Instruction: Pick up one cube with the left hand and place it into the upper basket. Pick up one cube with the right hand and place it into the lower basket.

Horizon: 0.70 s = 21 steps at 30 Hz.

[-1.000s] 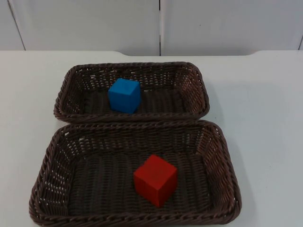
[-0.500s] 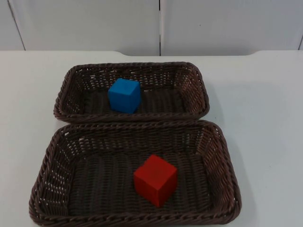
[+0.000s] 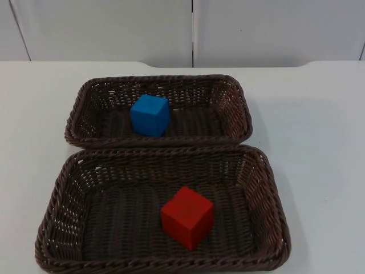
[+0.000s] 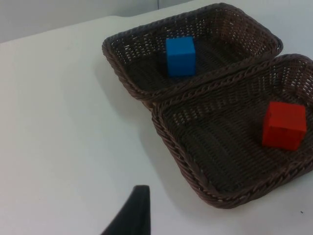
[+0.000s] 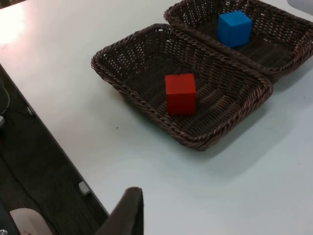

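Observation:
A blue cube rests on the floor of the upper wicker basket, left of its middle. A red cube sits in the lower wicker basket, a little right of centre and turned at an angle. In the left wrist view the blue cube and red cube lie well ahead of my left gripper, which hangs over bare table left of the baskets. My right gripper hangs over bare table right of the baskets, far from the red cube and blue cube. Neither gripper holds anything.
The two baskets stand close together, long sides nearly touching. White table spreads on both sides of them. A grey partition wall closes the back. The table's edge and dark floor lie beside the lower basket in the right wrist view.

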Motion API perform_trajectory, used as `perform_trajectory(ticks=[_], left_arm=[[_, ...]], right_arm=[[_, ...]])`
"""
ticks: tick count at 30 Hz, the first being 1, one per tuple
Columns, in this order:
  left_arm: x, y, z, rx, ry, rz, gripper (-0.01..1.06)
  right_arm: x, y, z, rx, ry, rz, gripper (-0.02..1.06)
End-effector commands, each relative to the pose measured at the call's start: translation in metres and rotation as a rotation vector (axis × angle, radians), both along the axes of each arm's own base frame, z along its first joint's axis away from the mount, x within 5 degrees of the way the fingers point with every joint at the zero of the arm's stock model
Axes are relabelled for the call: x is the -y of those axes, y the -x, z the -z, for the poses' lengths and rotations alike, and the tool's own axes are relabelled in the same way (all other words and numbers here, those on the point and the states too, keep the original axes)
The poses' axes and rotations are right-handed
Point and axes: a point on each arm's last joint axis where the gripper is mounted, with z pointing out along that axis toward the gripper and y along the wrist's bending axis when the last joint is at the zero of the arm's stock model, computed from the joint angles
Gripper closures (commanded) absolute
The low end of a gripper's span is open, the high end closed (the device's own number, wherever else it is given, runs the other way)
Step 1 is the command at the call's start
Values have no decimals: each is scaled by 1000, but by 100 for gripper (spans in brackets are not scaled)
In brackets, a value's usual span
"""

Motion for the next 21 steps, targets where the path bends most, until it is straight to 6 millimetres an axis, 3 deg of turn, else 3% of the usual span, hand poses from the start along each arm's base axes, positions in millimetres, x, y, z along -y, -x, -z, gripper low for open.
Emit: perform_trajectory(ticks=[1, 14, 21], left_arm=[[0, 0, 1, -2, -1, -7, 0], [0, 0, 1, -2, -1, -12, 0], [0, 0, 1, -2, -2, -131, 0]], right_arm=[[0, 0, 0, 3, -8, -1, -1], [0, 0, 0, -4, -14, 3, -1], [0, 0, 0, -4, -14, 3, -1]])
